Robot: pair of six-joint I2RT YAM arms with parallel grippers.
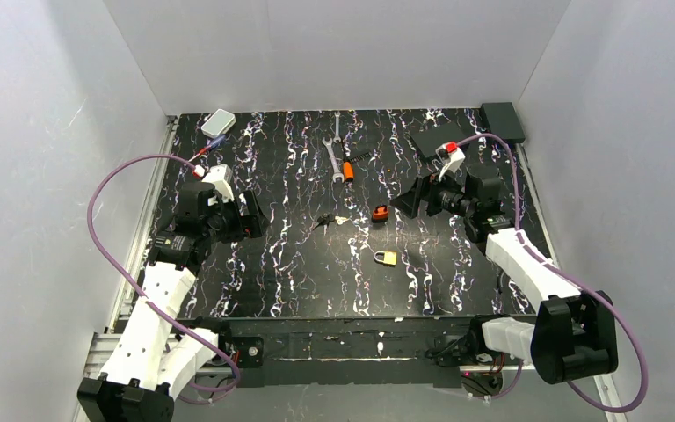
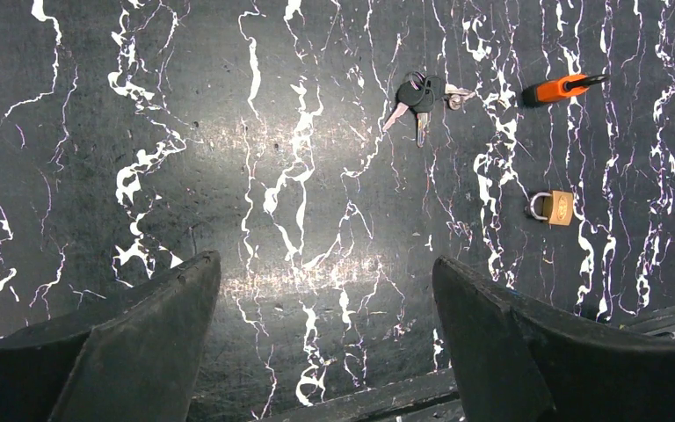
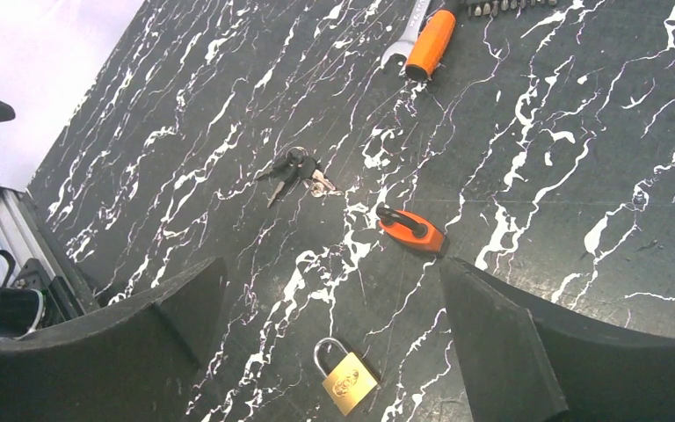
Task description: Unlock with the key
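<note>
Poised with left gripper (image 2: 323,262) and right gripper (image 3: 331,264) both spread and empty, likely to frame the key (image 1: 323,220), lying at ten o'clock from the padlock (image 1: 387,258), for pickup.

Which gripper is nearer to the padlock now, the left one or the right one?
Right. The right gripper is just beyond the padlock, slightly to its right. The left gripper is much farther off to the padlock's left, past the key.

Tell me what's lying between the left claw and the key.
Nothing, just bare marbled tabletop. The left wrist view shows it: the key lies ahead of the open left claw, with the brass padlock off to one side.
</note>
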